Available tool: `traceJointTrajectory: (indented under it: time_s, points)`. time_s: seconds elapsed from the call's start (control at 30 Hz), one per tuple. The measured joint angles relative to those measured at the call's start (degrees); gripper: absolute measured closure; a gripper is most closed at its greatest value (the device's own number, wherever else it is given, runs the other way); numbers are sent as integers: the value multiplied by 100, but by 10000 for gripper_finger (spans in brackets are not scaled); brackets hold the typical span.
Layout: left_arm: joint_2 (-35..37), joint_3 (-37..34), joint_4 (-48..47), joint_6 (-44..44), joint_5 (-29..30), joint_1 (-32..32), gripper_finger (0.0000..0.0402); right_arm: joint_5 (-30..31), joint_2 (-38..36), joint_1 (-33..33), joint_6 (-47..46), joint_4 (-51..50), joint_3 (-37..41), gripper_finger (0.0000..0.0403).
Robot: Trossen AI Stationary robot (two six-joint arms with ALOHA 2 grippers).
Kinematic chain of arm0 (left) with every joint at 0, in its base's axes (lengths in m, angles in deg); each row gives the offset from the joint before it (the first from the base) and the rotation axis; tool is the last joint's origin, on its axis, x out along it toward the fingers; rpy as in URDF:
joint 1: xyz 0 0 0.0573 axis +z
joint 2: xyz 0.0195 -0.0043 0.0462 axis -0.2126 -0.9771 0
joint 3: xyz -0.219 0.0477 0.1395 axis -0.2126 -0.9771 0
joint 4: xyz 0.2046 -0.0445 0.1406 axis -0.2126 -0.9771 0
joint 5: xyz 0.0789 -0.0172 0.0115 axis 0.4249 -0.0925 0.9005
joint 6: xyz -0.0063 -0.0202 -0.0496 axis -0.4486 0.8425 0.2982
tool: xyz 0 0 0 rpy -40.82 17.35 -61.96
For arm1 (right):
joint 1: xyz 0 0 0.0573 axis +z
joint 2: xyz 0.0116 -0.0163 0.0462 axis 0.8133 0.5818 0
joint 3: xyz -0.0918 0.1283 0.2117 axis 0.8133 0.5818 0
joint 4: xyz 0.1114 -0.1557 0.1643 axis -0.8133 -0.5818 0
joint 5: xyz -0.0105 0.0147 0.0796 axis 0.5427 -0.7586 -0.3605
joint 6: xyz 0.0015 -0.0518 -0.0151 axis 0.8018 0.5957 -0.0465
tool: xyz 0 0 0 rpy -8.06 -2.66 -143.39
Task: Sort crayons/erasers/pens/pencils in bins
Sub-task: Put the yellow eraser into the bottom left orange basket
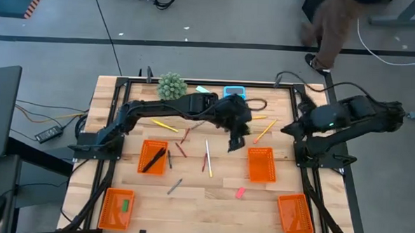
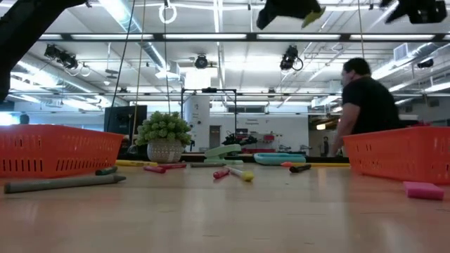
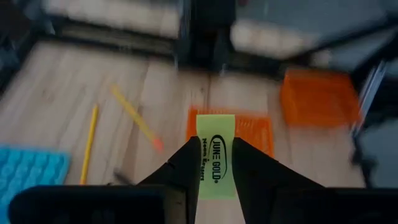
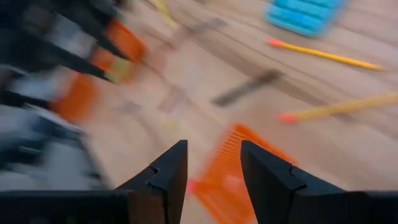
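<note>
Four orange bins, one with black pens, one with green eraser, left tool clamping yellow-green printed eraser near calculator, right tool empty, parted

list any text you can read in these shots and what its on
"JUNE GOLD": printed in black on the yellow-green eraser held in the left pincer.
A smaller line of print beside it is too blurred to read.
Blue calculator: any key markings are too small to read.
No other text is legible.
</note>
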Motion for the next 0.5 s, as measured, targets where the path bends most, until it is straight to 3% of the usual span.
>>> traceJointTrajectory:
  time_s: [0.23, 0.5]
  points:
    - [54, 3, 676, 323, -10, -3, 315, -104, 21, 0, 214, 1581, 0, 248]
    - [340, 79, 31, 575, 9, 85, 315, -564, 53, 2, 660, 1351, 0, 248]
